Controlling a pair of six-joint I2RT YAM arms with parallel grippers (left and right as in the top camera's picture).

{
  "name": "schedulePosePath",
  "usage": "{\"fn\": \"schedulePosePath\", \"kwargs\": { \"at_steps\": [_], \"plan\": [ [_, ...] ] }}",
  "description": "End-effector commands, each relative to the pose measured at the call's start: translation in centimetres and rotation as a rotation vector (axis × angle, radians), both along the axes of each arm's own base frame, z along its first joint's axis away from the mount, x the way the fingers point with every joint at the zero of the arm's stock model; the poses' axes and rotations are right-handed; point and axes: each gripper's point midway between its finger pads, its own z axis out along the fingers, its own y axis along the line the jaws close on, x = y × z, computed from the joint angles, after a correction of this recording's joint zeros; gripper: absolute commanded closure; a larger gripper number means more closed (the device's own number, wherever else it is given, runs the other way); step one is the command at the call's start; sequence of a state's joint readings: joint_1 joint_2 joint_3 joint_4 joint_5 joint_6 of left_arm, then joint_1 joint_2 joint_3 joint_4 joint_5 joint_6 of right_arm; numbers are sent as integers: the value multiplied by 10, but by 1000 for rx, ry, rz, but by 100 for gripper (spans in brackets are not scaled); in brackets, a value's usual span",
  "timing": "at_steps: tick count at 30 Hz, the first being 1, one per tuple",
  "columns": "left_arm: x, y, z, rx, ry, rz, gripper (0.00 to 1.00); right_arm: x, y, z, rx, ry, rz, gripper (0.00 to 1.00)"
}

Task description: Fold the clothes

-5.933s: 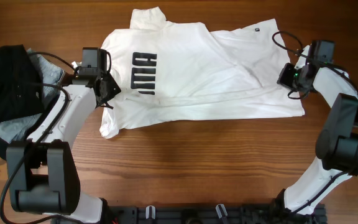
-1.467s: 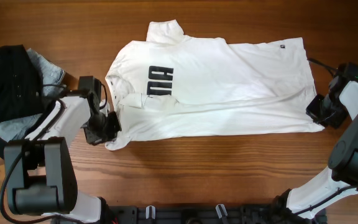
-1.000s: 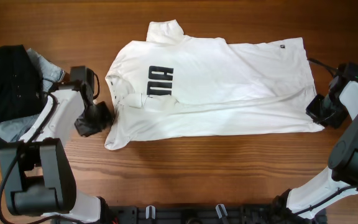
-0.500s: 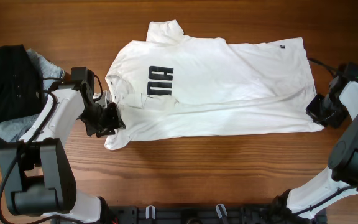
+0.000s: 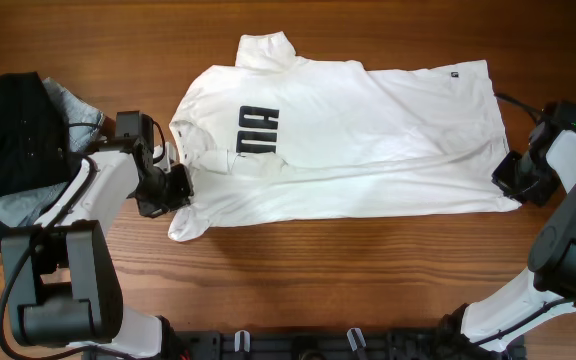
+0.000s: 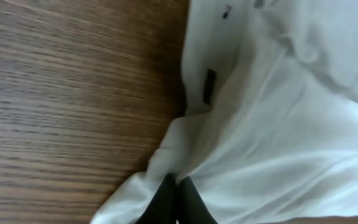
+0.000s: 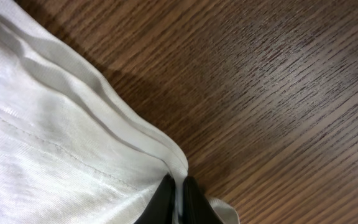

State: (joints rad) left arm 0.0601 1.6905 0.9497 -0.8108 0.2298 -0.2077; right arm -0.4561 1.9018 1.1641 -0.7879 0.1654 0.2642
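The clothes, a white T-shirt (image 5: 368, 140) with black lettering (image 5: 258, 132), lie flat across the table with the collar to the left. My left gripper (image 5: 178, 188) is at the shirt's left edge near the lower sleeve. In the left wrist view its jaws (image 6: 177, 190) are shut on a pinch of white fabric (image 6: 278, 124). My right gripper (image 5: 511, 185) sits at the shirt's near right corner. In the right wrist view it (image 7: 179, 190) is shut on the hem (image 7: 135, 134) there.
A black garment (image 5: 18, 130) lies on a light blue-grey one (image 5: 76, 105) at the table's left edge, just behind my left arm. Bare wooden table (image 5: 318, 280) runs in front of the shirt. A black rail (image 5: 298, 345) lines the near edge.
My left gripper drew back off the shirt's edge, opened, moved right again and closed on the fabric by the lower sleeve. The right gripper and the shirt moved to the right.
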Motion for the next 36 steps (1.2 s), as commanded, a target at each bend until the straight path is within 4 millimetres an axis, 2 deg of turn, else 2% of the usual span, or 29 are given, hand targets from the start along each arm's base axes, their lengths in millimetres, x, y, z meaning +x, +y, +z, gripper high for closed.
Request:
{"fn": "schedulePosePath", "kwargs": {
  "at_steps": [1,5,7,10,14,15,17,19,22,23,27,29,30,31,32,33,36],
  "plan": [
    [-6,13,-5,74,27,36,96,2,1,-6,13,8,10,96],
    [-10,43,-7,244,52,149,96,1,1,-6,14,11,9,96],
    [-6,45,-7,254,42,190,96,0,1,-6,14,16,9,96],
    [-8,40,-7,222,54,228,96,-8,-5,-4,-29,49,-27,96],
    [-8,10,-4,53,48,115,96,-9,-5,-4,-28,54,-27,96],
    [-7,8,-4,44,42,89,96,-13,-6,-4,-40,73,-35,96],
    [-5,9,1,45,18,73,96,-36,-20,4,-153,156,-148,96],
    [4,9,13,47,-32,69,96,-48,-28,10,-225,191,-225,96],
    [24,10,31,50,-141,64,96,-28,-24,9,-171,109,-172,95],
    [31,10,36,47,-180,64,96,-19,-20,10,-140,66,-142,92],
    [67,-3,52,-36,-346,48,96,12,-16,36,-97,-98,-123,53],
    [84,-6,58,-40,-420,38,90,28,-13,57,-78,-193,-90,36],
    [91,-9,59,-41,-448,30,84,35,-11,64,-66,-232,-61,31],
    [98,-12,60,-42,-475,19,80,47,-3,74,-29,-300,1,29],
    [107,-18,60,-45,-508,2,66,60,8,86,20,-372,74,28],
    [113,-21,58,-41,-524,-6,60,66,15,92,52,-411,119,28],
    [124,-18,38,14,-523,-6,56,70,27,96,113,-449,152,27]
  ]
}}
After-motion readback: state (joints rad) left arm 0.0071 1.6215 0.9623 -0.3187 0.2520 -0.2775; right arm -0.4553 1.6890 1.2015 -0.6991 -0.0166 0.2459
